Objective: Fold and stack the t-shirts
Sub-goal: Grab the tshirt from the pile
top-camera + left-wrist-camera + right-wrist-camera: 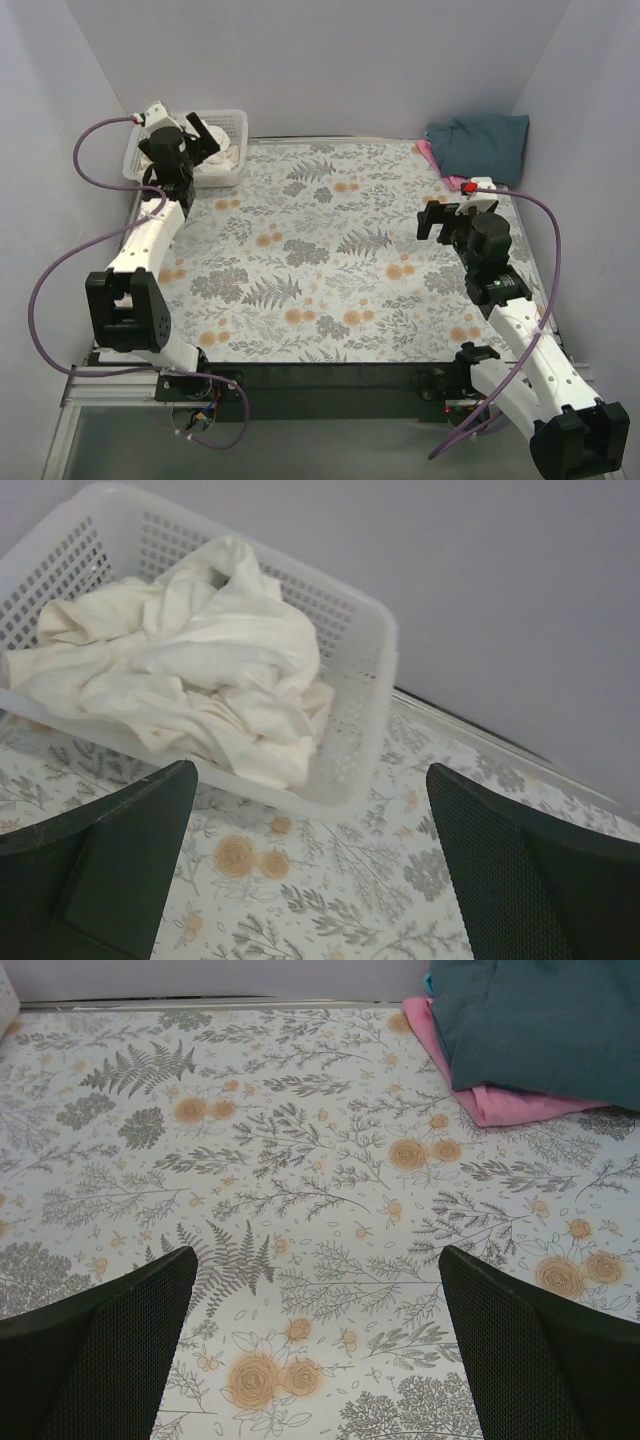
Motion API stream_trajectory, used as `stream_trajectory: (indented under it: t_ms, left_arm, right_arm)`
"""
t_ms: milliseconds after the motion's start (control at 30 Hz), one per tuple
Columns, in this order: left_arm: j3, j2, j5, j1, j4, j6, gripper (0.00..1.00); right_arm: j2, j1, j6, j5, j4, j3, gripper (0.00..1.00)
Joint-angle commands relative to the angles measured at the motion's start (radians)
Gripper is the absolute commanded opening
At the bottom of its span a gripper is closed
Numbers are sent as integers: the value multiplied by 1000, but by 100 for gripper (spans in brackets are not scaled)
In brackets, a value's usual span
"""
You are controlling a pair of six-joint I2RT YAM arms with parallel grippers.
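Observation:
Crumpled cream t-shirts (190, 670) fill the white lattice basket (360, 730) at the back left; they also show in the top view (218, 152). A folded dark teal t-shirt (480, 143) lies on a pink t-shirt (427, 152) at the back right corner; in the right wrist view the teal one (540, 1030) covers most of the pink one (500, 1105). My left gripper (200, 132) hangs open and empty just in front of the basket (312, 810). My right gripper (438, 218) is open and empty above the cloth, short of the teal shirt (315, 1300).
A floral tablecloth (320, 260) covers the table. Grey walls close in the back and both sides. The basket (234, 120) stands in the back left corner. Purple cables loop beside both arms.

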Motion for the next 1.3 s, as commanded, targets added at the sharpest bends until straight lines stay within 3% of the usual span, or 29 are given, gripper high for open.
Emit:
stream_trajectory:
  t_ms: [0,100,167,333,400,733,967,1100,1267]
  left_arm:
    - [141,157,-11,127,-46,-37,89]
    - [185,292,36,193,-19,-70,84]
    - [254,361,29,213,-94,-69,84]
    - [253,418,26,239,-73,-70,85]
    - [268,446,46,252,-67,-72,80]
    - [208,421,12,252,-21,-78,73]
    - [220,429,24,253,-13,-75,40]
    - [240,447,40,253,-21,-73,0]
    - [283,460,82,252,-23,-55,0]
  right_arm:
    - [-27,-2,-6,-6,3,-13,98]
    - [-29,-4,-6,-19,2,-14,98]
    - [-33,-2,-5,-17,2,-17,98]
    - [-12,-2,2,-31,4,-14,98]
    - [-4,-2,5,-34,5,-16,98]
    - [19,-2,8,-48,5,-13,98]
    - [33,-2,11,-60,7,-11,98]
    - [36,-2,12,-65,7,-9,98]
    - [40,-4,12,-69,7,-8,98]
